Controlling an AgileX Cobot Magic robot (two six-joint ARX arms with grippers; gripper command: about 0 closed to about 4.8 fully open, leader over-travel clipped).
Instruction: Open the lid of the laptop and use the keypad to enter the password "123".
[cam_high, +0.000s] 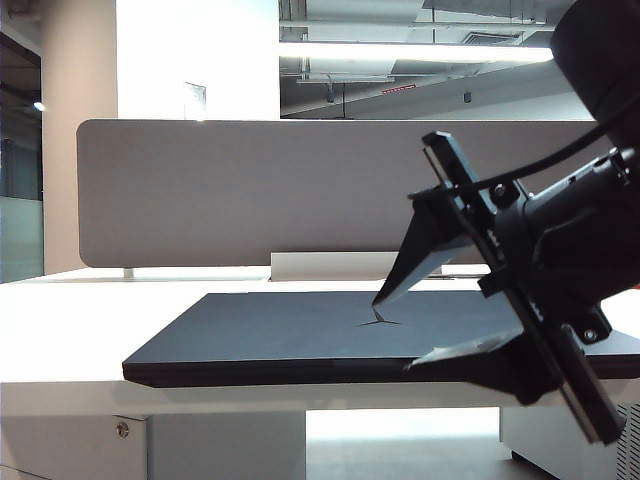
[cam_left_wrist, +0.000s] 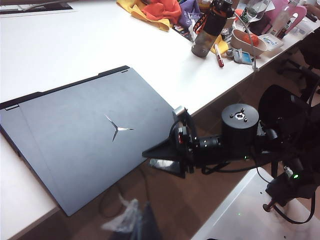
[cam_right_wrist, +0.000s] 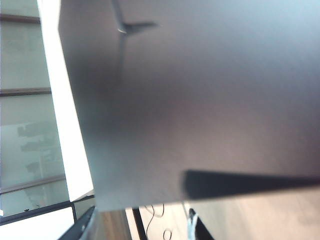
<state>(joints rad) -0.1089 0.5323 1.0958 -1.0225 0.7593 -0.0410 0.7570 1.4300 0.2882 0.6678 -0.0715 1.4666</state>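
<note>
Now the right pincer (cam_high: 440, 330), jaws apart, straddles the shut lid's (cam_left_wrist: 90, 150) front edge; a shallow bite could slip off. Left pincer unseen.

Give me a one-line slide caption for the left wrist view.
Right claw, jaws apart, poised at the front edge of the closed laptop, its lid still down on the white desk.

Laptop (cam_high: 300, 340): closed, flat on the white desk (cam_high: 70, 320), front edge at the desk's near edge.
Lid (cam_high: 270, 325): dark matte, down, Y-shaped emblem (cam_high: 378, 322) showing on top.
Right gripper (cam_high: 420, 330): close to the camera at the right, turned on its side, jaws apart; upper finger (cam_high: 425, 255) tip just above the emblem, lower finger (cam_high: 470, 355) at the laptop's front edge.
Divider (cam_high: 250, 190): grey panel upright behind the laptop.
</note>
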